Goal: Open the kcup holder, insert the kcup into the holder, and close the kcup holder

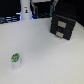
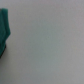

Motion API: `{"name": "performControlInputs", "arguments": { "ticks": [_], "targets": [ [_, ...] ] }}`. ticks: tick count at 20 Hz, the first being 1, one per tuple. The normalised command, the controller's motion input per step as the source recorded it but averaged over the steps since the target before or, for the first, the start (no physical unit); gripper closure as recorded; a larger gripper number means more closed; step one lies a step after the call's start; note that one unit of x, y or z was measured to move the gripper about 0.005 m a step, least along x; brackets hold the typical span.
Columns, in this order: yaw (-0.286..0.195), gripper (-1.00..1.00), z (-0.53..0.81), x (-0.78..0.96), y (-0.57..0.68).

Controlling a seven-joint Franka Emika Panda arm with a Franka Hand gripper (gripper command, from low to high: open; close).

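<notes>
White tabletop (image 1: 42, 55) fills most of the exterior view. On it, toward the exterior view's right and far side, sits the black kcup holder (image 1: 62, 25), its two slot-handled drawer fronts shut. The kcup (image 1: 16, 59), white with a green top, stands upright near the exterior view's left, well apart from the holder. A tall white post (image 1: 25, 11) stands at the far edge. From the wrist view I see only pale table and a blurred teal shape (image 2: 4, 30) at one edge; that is one of the gripper's jaws, only partly showing, so I cannot tell their state.
</notes>
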Motion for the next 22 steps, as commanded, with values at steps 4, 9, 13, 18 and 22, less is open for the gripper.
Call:
{"name": "performControlInputs", "arguments": {
  "ticks": [4,9,13,18,22],
  "targets": [
    [-0.077,1.00,0.12,-0.03,0.21],
    [-0.154,-1.00,0.18,-0.30,0.53],
    [-0.176,-1.00,0.10,-0.36,0.61],
    [-0.186,-1.00,0.01,-0.39,0.60],
    [-0.179,-1.00,-0.01,-0.39,0.65]
  ]
}}
